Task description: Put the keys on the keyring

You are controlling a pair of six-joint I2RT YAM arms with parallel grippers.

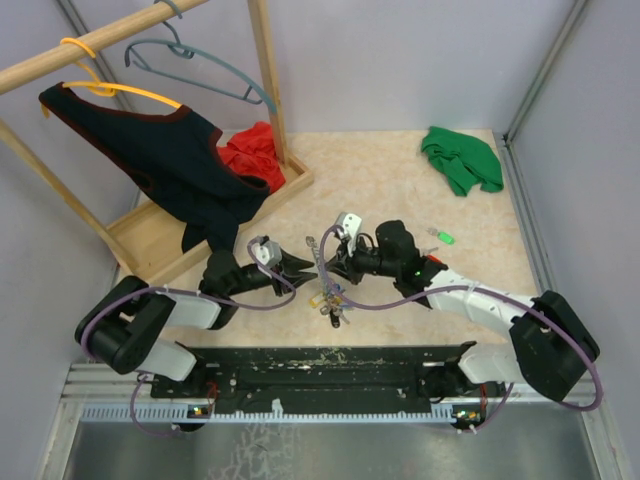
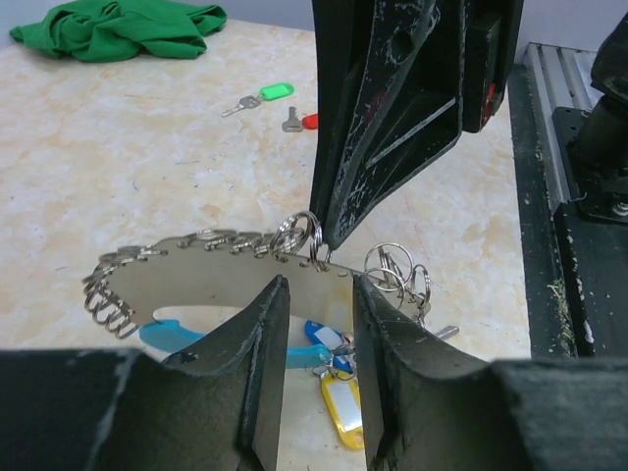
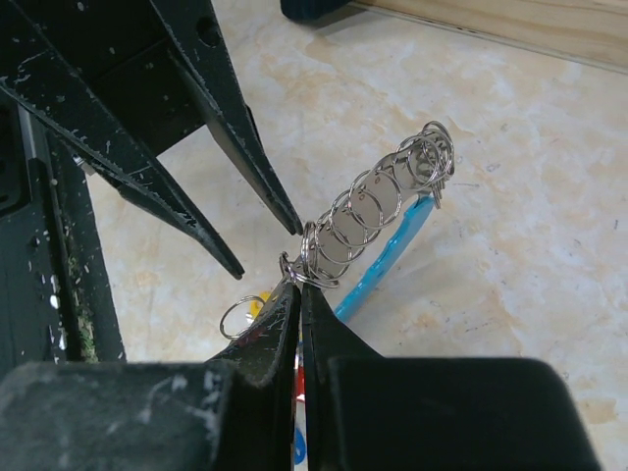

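Note:
The keyring (image 3: 383,201), a silvery plate lined with small rings, has a light-blue segment (image 2: 162,336) and blue and yellow tags (image 2: 345,407) hanging below. My right gripper (image 3: 299,285) is shut on its edge and holds it above the table (image 1: 328,262). My left gripper (image 2: 319,285) is open, its fingers apart on either side of the plate's near edge, tips close to the right gripper's (image 1: 308,263). The keys lie on the table beyond. The green-headed one (image 2: 265,95) and the red-headed one (image 2: 302,121) are close together, and the green one also shows right of the arms (image 1: 445,237).
A green cloth (image 1: 460,160) lies at the far right. At the left stands a wooden rack (image 1: 150,235) with hangers, a black vest (image 1: 170,160) and a red cloth (image 1: 255,155). A black rail (image 1: 330,365) runs along the near edge.

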